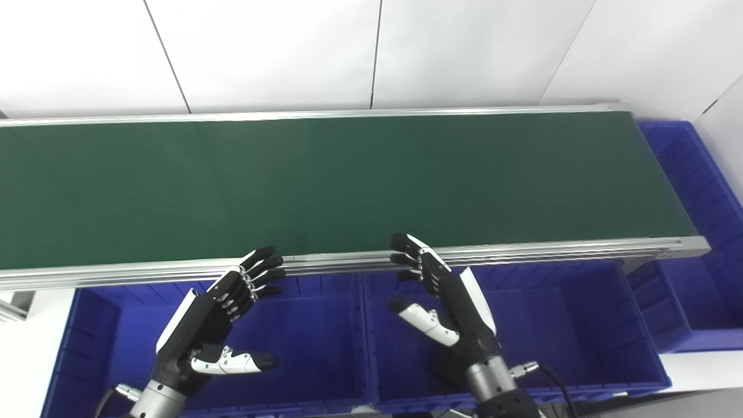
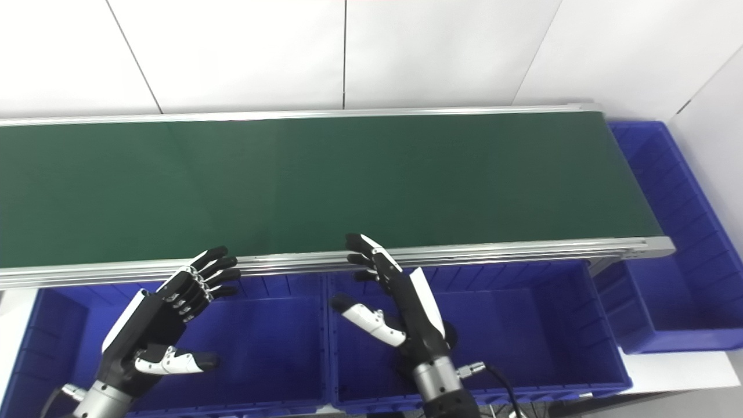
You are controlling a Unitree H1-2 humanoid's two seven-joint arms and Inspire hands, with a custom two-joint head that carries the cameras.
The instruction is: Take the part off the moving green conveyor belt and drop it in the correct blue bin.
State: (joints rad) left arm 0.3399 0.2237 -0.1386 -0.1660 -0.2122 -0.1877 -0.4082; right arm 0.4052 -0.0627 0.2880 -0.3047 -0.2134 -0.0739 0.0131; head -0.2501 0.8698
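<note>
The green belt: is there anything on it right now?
Empty. The green belt shows bare from end to end, no part in view. Both hands, left and right, hang open over the blue bins.

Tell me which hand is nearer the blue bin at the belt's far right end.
Right. The right hand hovers over the middle bin, closer to the end bin; the left hand hovers over the left-most bin, farther away. Both are open.
</note>
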